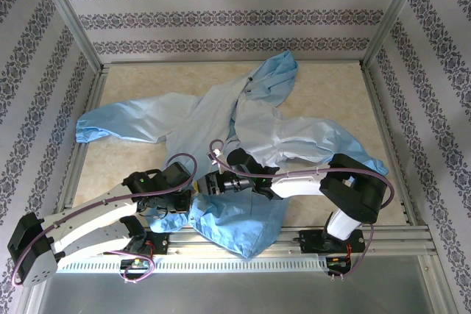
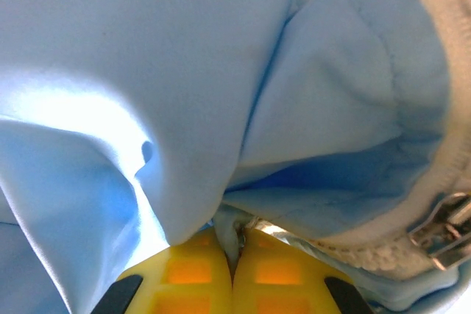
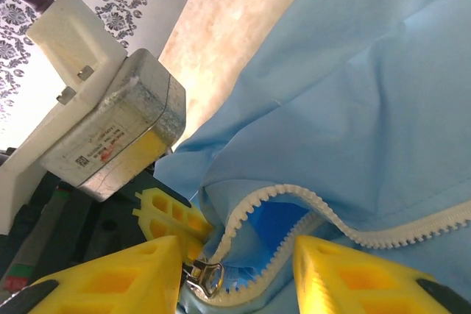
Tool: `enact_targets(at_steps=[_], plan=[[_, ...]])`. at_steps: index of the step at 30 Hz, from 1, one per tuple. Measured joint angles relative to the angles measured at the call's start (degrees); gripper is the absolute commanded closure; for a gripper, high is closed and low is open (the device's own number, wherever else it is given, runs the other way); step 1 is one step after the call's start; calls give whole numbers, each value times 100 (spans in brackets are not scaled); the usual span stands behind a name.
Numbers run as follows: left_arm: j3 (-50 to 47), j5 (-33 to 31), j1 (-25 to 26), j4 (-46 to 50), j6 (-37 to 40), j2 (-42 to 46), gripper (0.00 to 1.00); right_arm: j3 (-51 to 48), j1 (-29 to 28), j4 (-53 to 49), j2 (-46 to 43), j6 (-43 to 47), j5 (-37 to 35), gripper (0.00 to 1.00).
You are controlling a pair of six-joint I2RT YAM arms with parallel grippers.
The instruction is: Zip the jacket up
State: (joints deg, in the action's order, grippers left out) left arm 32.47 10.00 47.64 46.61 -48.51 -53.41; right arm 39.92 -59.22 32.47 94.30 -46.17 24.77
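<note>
The shiny light-blue jacket (image 1: 243, 126) lies spread on the tabletop (image 1: 331, 93), hood at 12 o'clock, hem at 6 o'clock. The left gripper (image 2: 235, 259) is clamped on hem fabric. The right gripper (image 3: 237, 249), reaching toward 9 o'clock, stands open astride the zipper slider (image 3: 204, 279).

The left arm (image 1: 81, 226) and right arm (image 1: 302, 182) wear white shells between chunky black joints, with thin purple cables (image 1: 182, 155) looping alongside. The fingers (image 3: 125, 284) are bright yellow plastic, moulded in a waffle grid. A grey metal box (image 3: 118, 137) carries a barcode sticker under a white bracket (image 3: 70, 34) fixed with screws.
</note>
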Motion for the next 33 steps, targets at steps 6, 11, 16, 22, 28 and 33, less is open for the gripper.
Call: enact_targets(at_steps=[6, 11, 16, 22, 28, 33], plan=[[11, -2, 0, 2, 2, -37, 100, 70, -105, 2, 37, -44, 26, 62], [66, -20, 0, 4, 4, -37, 100, 70, -133, -4, 37, -57, 20, 67], [129, -24, 0, 13, 9, -37, 100, 70, -142, -61, 17, -39, 11, 70], [155, -24, 0, 48, 28, -37, 100, 72, -216, -179, -129, 2, -94, 71], [184, -24, 0, 50, 33, -42, 100, 74, -219, -391, -258, 28, -160, 70], [208, -24, 0, 59, 48, -59, 100, 74, -219, -461, -280, 28, -179, 70]])
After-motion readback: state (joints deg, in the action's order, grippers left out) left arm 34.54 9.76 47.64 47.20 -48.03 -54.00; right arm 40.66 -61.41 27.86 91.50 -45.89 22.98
